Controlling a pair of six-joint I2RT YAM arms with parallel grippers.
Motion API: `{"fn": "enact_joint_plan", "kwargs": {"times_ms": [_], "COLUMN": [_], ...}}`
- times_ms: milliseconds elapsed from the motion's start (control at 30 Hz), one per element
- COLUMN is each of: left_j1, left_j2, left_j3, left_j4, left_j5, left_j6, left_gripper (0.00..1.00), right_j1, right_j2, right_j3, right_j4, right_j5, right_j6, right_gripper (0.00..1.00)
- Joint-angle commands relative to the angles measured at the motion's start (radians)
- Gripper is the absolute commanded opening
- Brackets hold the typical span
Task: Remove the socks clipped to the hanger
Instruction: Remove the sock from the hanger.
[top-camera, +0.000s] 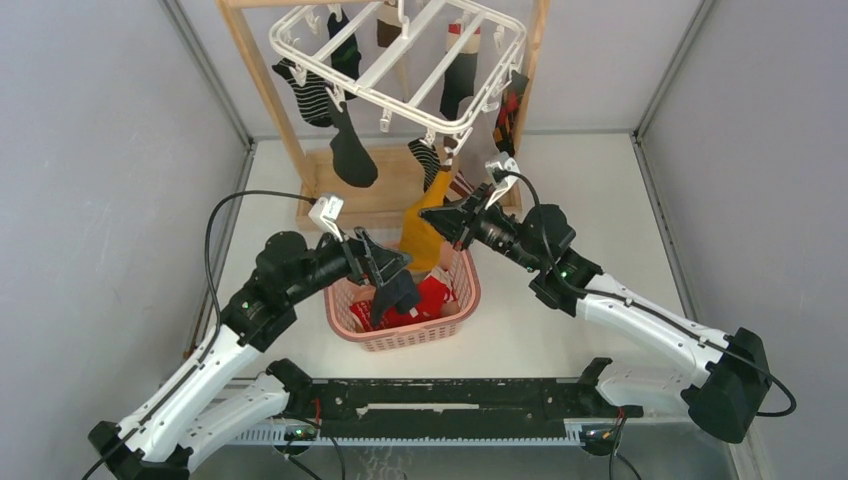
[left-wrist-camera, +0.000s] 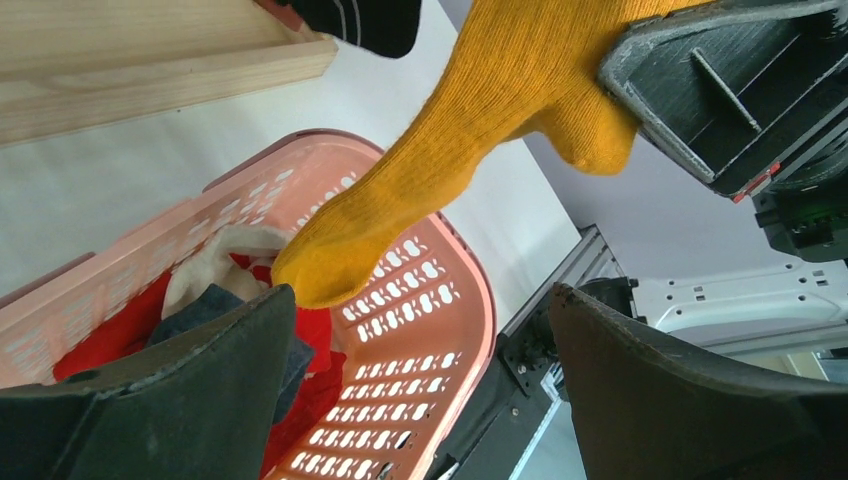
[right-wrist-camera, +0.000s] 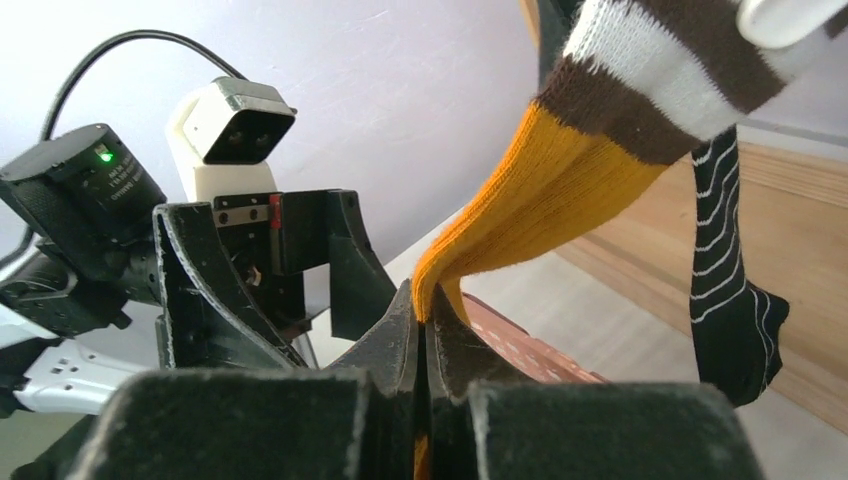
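- Nearest the lens in the left wrist view, the left claw (left-wrist-camera: 420, 290) is spread as wide as it goes, with nothing between its fingers. It hangs over the pink basket (top-camera: 420, 338), probably parked there out of the pull's way.
- The basket sits on the bench (top-camera: 600, 200) below the hanger's near edge, so a freed sock should drop straight in. Red socks (top-camera: 430, 298) already lie inside.
- The mustard sock (top-camera: 422, 232) runs slanted from its brown-banded cuff, which the right wrist view shows still under a white clip, down to its toe above the basket rim.
- The right claw (top-camera: 452, 222) is pinched tight on the mustard sock's middle — a hold that should let a downward tug open the clip.
- The hanger (top-camera: 395, 52) hangs from the wooden stand (top-camera: 265, 90). Several more socks are still clipped to it, among them a black one (top-camera: 352, 150) on the left.
- A black striped sock (right-wrist-camera: 735, 300) dangles just beside the held one, and the stand's base is behind. The freer path looks to be down and toward the near edge — the two claws are close together.
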Motion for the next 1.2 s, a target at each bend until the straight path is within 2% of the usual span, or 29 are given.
{"fn": "enact_joint_plan", "kwargs": {"times_ms": [0,400,667,967,1000,1067,1167], "left_j1": [-0.008,-0.016,-0.022,-0.032,-0.033,-0.036,-0.036], "left_j2": [-0.001,0.018,0.07,0.117,0.119,0.123,0.134], "left_j3": [-0.018,-0.057,-0.034,-0.003,-0.001,0.005,0.015], "left_j4": [0.104,0.225,0.277,0.322,0.322,0.325,0.323], "left_j5": [0.029,0.024,-0.021,-0.004,-0.001,0.012,0.034], "left_j6": [0.008,0.04,0.063,0.106,0.111,0.117,0.118], "left_gripper": [1.0,1.0,1.0,1.0,0.97,0.83,0.49], "right_j1": [0.011,0.014,0.025,0.029,0.028,0.028,0.029], "right_j2": [0.005,0.02,0.034,0.044,0.044,0.045,0.044], "right_j3": [0.058,0.087,0.109,0.114,0.114,0.113,0.114], "right_j4": [0.095,0.116,0.109,0.105,0.102,0.095,0.085], "right_j5": [-0.043,-0.08,-0.091,-0.091,-0.089,-0.085,-0.079], "right_j6": [0.094,0.178,0.19,0.185,0.184,0.177,0.169], "right_gripper": [0.0,0.0,0.0,0.0,0.0,0.0,0.0]}}
